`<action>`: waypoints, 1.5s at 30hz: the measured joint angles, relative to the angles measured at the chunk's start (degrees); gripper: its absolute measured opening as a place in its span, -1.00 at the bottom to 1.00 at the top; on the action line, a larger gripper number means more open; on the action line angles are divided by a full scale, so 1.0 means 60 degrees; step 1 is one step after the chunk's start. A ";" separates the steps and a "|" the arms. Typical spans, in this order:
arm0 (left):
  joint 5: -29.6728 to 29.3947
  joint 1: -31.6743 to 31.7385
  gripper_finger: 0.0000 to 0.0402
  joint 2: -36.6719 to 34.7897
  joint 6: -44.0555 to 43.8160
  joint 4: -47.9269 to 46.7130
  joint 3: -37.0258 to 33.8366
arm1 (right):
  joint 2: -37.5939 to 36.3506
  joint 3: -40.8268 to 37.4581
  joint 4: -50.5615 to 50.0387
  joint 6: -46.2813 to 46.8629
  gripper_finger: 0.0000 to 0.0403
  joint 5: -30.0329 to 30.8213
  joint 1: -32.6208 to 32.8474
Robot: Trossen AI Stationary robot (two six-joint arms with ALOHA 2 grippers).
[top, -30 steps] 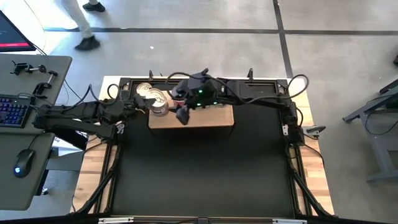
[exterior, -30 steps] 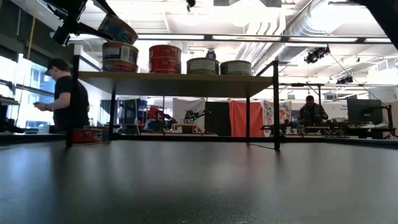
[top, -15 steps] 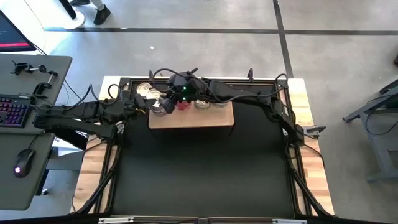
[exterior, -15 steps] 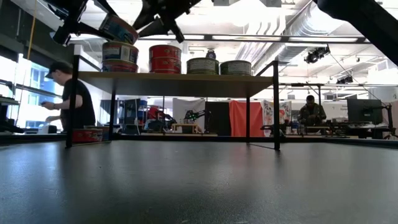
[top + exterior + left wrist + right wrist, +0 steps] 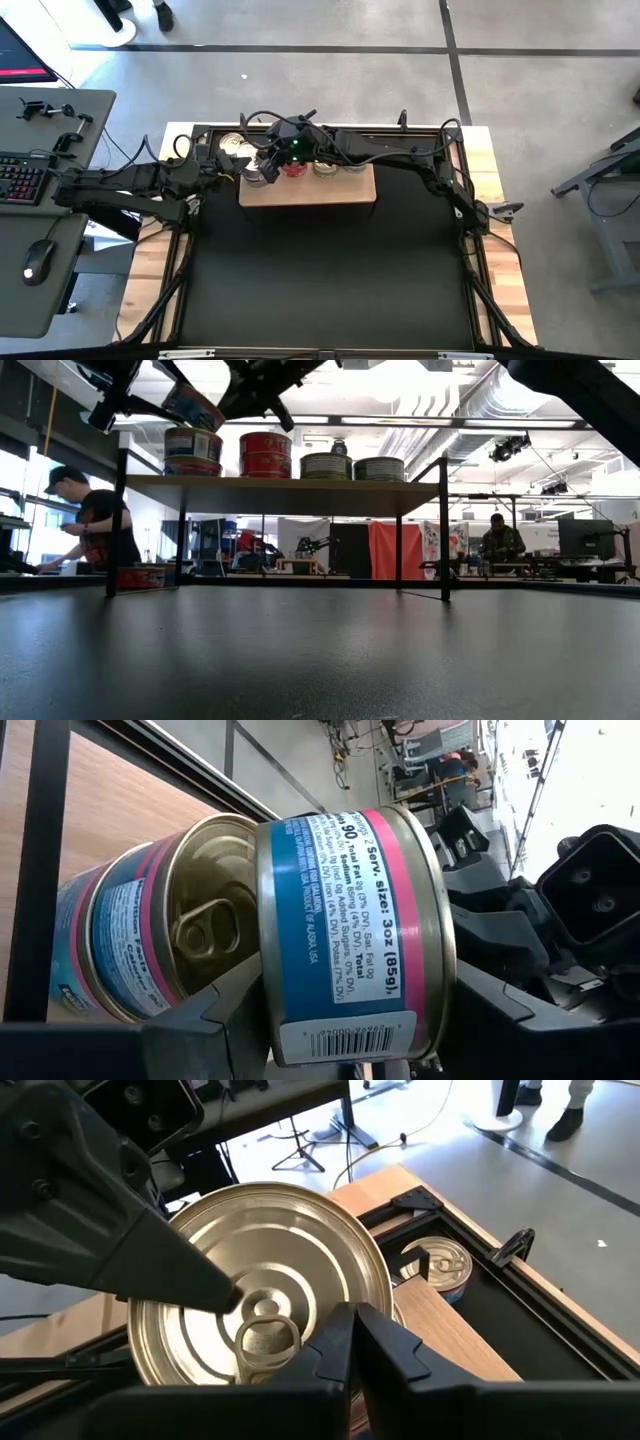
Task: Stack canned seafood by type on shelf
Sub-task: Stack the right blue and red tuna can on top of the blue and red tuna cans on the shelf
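The shelf (image 5: 320, 190) (image 5: 300, 482) stands on dark legs and carries a blue-and-pink stack of canned seafood (image 5: 193, 452), a red stack (image 5: 265, 455) and two dark tins (image 5: 350, 467). My left gripper (image 5: 238, 168) is shut on a blue-and-pink tin (image 5: 350, 930) (image 5: 192, 407), tilted just above the left stack, whose top lid (image 5: 200, 935) shows behind it. My right gripper (image 5: 350, 1320) (image 5: 262, 168) is shut, its tips at the held tin's lid (image 5: 260, 1280) near the rim. Whether they touch it, I cannot tell. My left gripper pinches the tin by its two flat ends. One finger (image 5: 150, 1250) lies across the lid and the other is under the bottom. The fingers come roughly level from the table's left. The tin sits tilted above the left stack; whether it rests on that stack, I cannot tell.
Another blue-sided tin (image 5: 440, 1265) lies beyond the shelf's left end, inside the black frame. Red tins (image 5: 140, 575) sit low behind the shelf's left leg. A desk with keyboard and mouse (image 5: 40, 190) stands left of the table. People are in the room behind.
My right gripper has gone toward the table's left and far edge and down, from over the shelf's middle to beside the tin my left gripper holds. It has come into the low view from above. The held tin has stayed tilted in place.
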 joint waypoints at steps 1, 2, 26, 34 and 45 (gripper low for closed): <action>-0.0009 0.0000 0.05 0.0000 0.0036 0.0000 0.0000 | 0.0000 0.0000 -0.0003 0.0000 -0.97 0.0046 0.0000; -0.0012 0.0000 0.05 0.0000 0.0098 0.0000 0.0000 | 0.0000 0.0000 0.0000 0.0000 -0.98 0.0080 0.0000; -0.0067 0.0010 0.05 -0.0408 0.0556 -0.0898 0.0011 | 0.0019 0.0000 -0.0055 0.0000 -0.98 0.0148 0.0000; -0.0049 0.0403 0.05 -0.0408 0.0685 -0.1033 0.0011 | 0.0017 0.0013 -0.0240 -0.0002 -0.98 0.0234 0.0000; 0.0518 0.0820 0.05 -0.0360 0.1086 -0.1021 0.0011 | -0.0064 0.0018 -0.0465 -0.0004 -0.98 0.0409 -0.0008</action>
